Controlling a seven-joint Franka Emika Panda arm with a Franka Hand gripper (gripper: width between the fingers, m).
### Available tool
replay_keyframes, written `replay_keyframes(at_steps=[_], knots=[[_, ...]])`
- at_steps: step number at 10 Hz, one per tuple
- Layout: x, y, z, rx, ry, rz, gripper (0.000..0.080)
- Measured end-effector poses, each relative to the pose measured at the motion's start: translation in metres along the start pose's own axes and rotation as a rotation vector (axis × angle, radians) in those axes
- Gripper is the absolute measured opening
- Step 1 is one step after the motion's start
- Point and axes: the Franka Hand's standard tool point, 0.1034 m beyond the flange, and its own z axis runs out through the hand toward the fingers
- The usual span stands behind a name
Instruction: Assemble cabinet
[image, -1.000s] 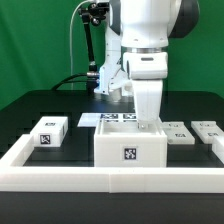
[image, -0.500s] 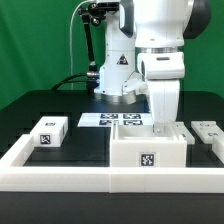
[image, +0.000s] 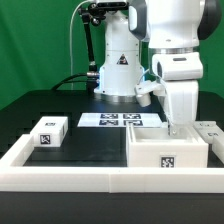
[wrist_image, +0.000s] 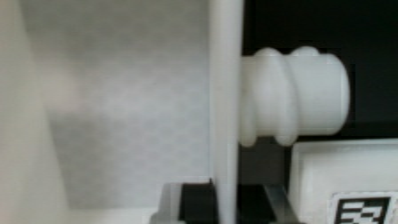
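The cabinet body (image: 167, 152), an open white box with a tag on its front, stands against the front border rail toward the exterior view's right. My gripper (image: 180, 124) reaches down from above and is shut on the box's far wall. In the wrist view the thin wall (wrist_image: 222, 100) runs between my dark fingers (wrist_image: 192, 205), with my gripper (wrist_image: 228, 196) clamped on it. A small white tagged block (image: 50, 132) lies at the exterior view's left. Another tagged block (image: 211, 131) lies at the right, beside the box. A white ribbed knob-like part (wrist_image: 294, 95) sits close outside the wall.
The low white border rail (image: 60, 178) runs along the front and sides of the black table. The marker board (image: 118, 120) lies flat behind the box. The robot base (image: 118, 70) stands at the back.
The cabinet body and my gripper on it have slid steadily toward the exterior view's right along the front rail. The left block has not moved.
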Motion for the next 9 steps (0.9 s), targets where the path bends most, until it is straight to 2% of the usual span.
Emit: replay_keyframes(at_steps=[2,4,7,9], knots=[[0.012,0.005,0.001,-0.004,0.007,0.008,0.0038],[0.033,0.005,0.002,-0.01,0.017,0.013,0.0038],[0.04,0.009,0.002,-0.006,0.021,0.004,0.0038],[0.04,0.009,0.002,-0.006,0.02,0.005,0.0038]])
